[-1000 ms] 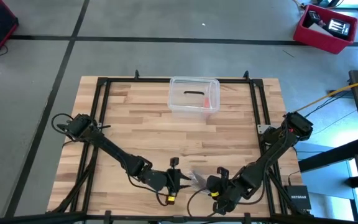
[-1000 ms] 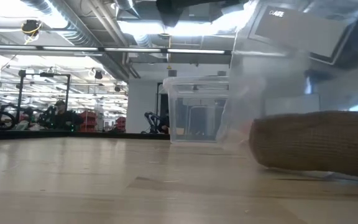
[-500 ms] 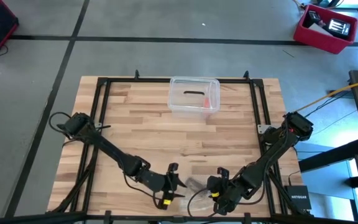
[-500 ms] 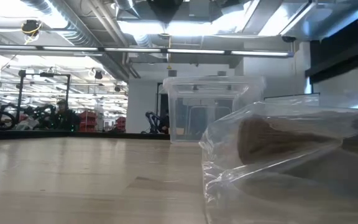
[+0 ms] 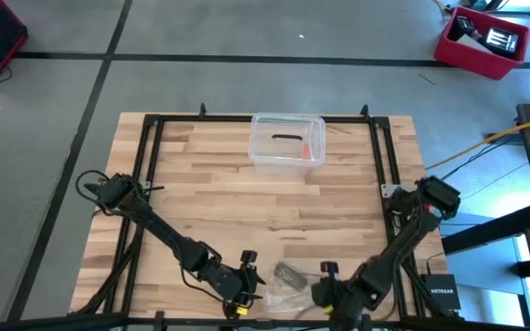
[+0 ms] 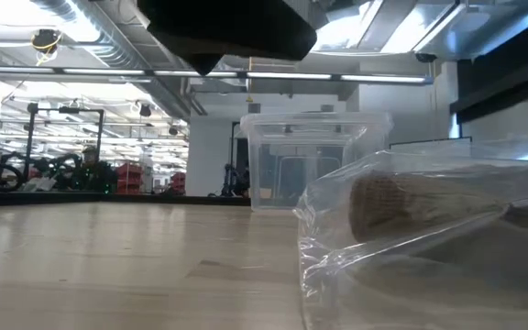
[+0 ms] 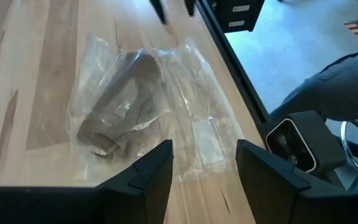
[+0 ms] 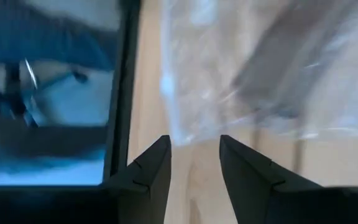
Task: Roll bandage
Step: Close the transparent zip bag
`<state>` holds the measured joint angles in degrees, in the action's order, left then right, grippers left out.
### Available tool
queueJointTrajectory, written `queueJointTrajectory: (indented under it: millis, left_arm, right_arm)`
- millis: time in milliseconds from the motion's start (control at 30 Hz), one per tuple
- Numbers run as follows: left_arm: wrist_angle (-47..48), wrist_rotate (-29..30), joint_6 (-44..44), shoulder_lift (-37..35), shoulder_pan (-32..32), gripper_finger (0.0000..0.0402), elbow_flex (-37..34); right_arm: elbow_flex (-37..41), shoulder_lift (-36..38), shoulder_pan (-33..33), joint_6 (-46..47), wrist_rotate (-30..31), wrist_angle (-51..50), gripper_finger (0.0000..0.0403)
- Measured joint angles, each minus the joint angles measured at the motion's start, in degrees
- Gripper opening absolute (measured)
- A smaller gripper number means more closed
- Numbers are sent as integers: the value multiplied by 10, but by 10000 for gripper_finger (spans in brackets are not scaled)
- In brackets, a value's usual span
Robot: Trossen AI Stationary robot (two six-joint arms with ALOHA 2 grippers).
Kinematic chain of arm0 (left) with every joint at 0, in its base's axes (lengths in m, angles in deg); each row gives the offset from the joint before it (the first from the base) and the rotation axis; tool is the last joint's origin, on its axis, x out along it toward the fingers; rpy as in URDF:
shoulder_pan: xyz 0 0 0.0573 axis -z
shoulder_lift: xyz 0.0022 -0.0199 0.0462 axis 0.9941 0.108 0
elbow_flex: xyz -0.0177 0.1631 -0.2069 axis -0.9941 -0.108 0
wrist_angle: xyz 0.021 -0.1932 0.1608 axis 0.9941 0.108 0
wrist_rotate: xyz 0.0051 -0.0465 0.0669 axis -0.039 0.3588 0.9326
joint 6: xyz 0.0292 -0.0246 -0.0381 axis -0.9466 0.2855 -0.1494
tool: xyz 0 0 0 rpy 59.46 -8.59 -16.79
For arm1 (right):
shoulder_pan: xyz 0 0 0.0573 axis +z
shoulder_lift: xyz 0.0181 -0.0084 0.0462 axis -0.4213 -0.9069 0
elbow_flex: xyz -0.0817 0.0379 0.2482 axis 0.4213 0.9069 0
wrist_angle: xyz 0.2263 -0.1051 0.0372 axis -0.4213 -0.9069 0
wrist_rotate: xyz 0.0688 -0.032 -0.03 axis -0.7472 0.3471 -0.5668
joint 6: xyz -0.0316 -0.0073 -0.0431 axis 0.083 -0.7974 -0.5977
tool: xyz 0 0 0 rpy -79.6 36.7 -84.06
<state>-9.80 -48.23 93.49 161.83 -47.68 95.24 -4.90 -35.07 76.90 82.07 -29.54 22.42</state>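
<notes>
The dark brown rolled fabric bandage [image 7: 120,99] lies inside a small crumpled clear plastic bag [image 5: 283,281] at the wooden table's [image 5: 201,193] near edge, well in front of the clear plastic box [image 5: 287,142]. My left gripper [image 5: 245,284] sits just beside the bag, fingers apart and empty; my right gripper [image 5: 325,280] flanks the other side, fingers parted, grasping nothing. Only the high view shows a small dark item and an orange one in the box.

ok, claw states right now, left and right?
Left claw: open, holding nothing, just short of the plastic bag with the bandage inside.
Right claw: open, empty, at the bag's edge.
</notes>
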Motion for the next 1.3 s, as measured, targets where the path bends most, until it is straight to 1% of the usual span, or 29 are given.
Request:
queueJointTrajectory:
  millis: [100, 167, 200, 333, 400, 533, 733, 800, 867, 933, 1000, 1067, 1100, 1133, 1200, 1300]
  left_arm:
    - [0, 0, 3, 0, -2, 168, 0]
    - [0, 1, 3, 0, -3, 168, 0]
    - [0, 1, 3, 0, -4, 168, 0]
    - [0, 16, 6, 0, -4, 168, 0]
    - [1, 22, 7, 0, -4, 168, 0]
    - [0, 24, 6, 0, -7, 168, 0]
    - [1, 24, 10, 0, -13, 168, 0]
    - [0, 24, 8, 0, -14, 168, 0]
    - [0, 24, 8, 0, -14, 168, 0]
    - [0, 24, 11, 0, -16, 168, 0]
    - [0, 24, 17, 0, -17, 168, 0]
    - [1, 24, 17, 0, -17, 168, 0]
    - [1, 24, 15, 0, -17, 168, 0]
    - [0, 24, 14, 0, -17, 168, 0]
    - [-1, 25, 9, -1, -17, 168, 0]
    - [-3, 39, -1, -10, -17, 168, 0]
  right_arm:
    - [0, -34, 26, -58, 5, 25, 138]
    - [0, -54, 41, -88, 23, 51, 138]
    - [0, -63, 49, -99, 43, 58, 138]
    - [0, -94, 69, -105, 152, 60, 138]
    - [0, -106, 71, -110, 192, 68, 138]
    - [0, -122, 73, -120, 252, 83, 138]
    - [0, -124, 70, -165, 302, 99, 138]
    - [0, -124, 64, -180, 303, 106, 138]
    - [0, -124, 53, -191, 289, 110, 135]
    - [0, -124, 41, -194, 279, 109, 119]
    - [0, -124, 30, -193, 273, 112, 84]
    - [0, -124, 21, -194, 266, 120, 32]
    - [0, -124, 18, -197, 264, 123, 17]
    - [0, -124, 15, -199, 264, 124, 12]
    - [0, -122, 14, -184, 265, 115, 14]
    - [0, -100, 4, -149, 247, 67, 5]
